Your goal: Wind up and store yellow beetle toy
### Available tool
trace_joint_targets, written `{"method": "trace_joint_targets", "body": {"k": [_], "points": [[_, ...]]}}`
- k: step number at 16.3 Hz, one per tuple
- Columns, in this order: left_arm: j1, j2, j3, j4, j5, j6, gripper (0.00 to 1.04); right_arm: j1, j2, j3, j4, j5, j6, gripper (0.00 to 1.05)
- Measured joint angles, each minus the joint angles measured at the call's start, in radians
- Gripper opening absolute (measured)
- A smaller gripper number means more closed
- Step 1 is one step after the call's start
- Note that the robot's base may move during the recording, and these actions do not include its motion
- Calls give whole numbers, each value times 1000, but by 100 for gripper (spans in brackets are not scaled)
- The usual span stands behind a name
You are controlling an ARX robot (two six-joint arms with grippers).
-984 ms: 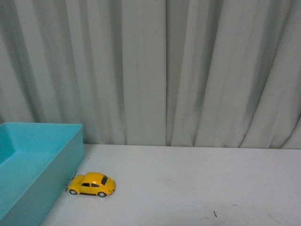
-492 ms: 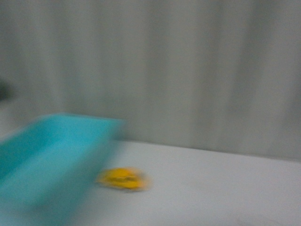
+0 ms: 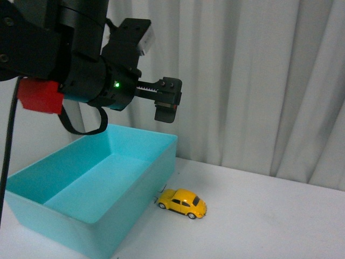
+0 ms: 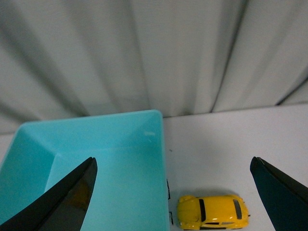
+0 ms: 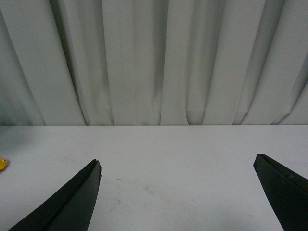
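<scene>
The yellow beetle toy stands on the white table, close beside the right wall of the turquoise bin. My left gripper is open and empty, held high above the bin's far edge. In the left wrist view the toy lies between and below the open left gripper, next to the bin's wall. My right gripper is open and empty over bare table. A sliver of the toy shows at the edge of the right wrist view.
A pale pleated curtain hangs behind the table. The left arm carries a red block and a black cable that hangs beside the bin. The white table runs on past the toy.
The front view has swung, with motion blur in between. The bin and toy now sit further right in it, and my left arm has come into view above the bin. The toy stays beside the bin.
</scene>
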Motion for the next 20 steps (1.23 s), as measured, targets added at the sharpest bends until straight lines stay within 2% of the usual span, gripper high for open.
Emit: {"method": "trace_joint_targets", "body": {"k": [4,8,11,15,20], "points": [[-7,226,301,-233,126,457,98,0,0,0,0,0,0,98],[-64,323,442,-477,204,811,98,0,0,0,0,0,0,98],[-99,387,496,-629,173,1003,98,0,0,0,0,0,0,98],[-102,505,552,-735,79,1180,98,0,0,0,0,0,0,98],[-124,612,611,-743,42,1259,98,0,0,0,0,0,0,98]]}}
